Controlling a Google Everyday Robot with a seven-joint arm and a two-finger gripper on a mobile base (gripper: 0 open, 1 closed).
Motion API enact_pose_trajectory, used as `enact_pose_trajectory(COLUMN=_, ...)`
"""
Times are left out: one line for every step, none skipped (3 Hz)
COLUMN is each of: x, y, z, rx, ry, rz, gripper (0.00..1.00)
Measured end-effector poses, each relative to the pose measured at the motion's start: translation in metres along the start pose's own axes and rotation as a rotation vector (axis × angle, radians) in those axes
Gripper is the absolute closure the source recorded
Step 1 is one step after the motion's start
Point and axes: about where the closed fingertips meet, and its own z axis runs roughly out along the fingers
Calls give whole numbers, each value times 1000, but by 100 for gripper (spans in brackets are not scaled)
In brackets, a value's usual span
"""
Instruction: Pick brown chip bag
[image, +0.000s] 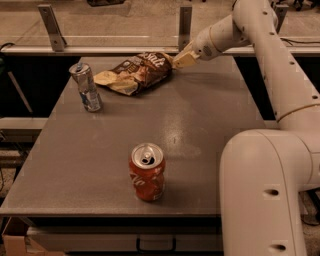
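One tool (180, 60), far right, clamps brown chip bag (136, 73); corner hidden.

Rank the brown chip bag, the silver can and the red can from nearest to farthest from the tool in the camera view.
The tool is over the far right part of the table.
1. brown chip bag: far edge, its right end at the tool.
2. silver can: far left.
3. red can: front centre.

Your arm (272, 60) is glossy white: fat rounded links, small dark screw holes along them, thin tan seams at the joints. Its tan gripper (181, 60) sits at the brown chip bag's (140, 72) right end.
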Motion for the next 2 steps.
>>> enact_pose_trajectory(x=3, y=-6, z=-18, rx=39, ry=-2, rz=2, gripper=100)
enact_pose_trajectory(x=-6, y=-13, z=-48, rx=96, ry=4, rz=-24, gripper=100)
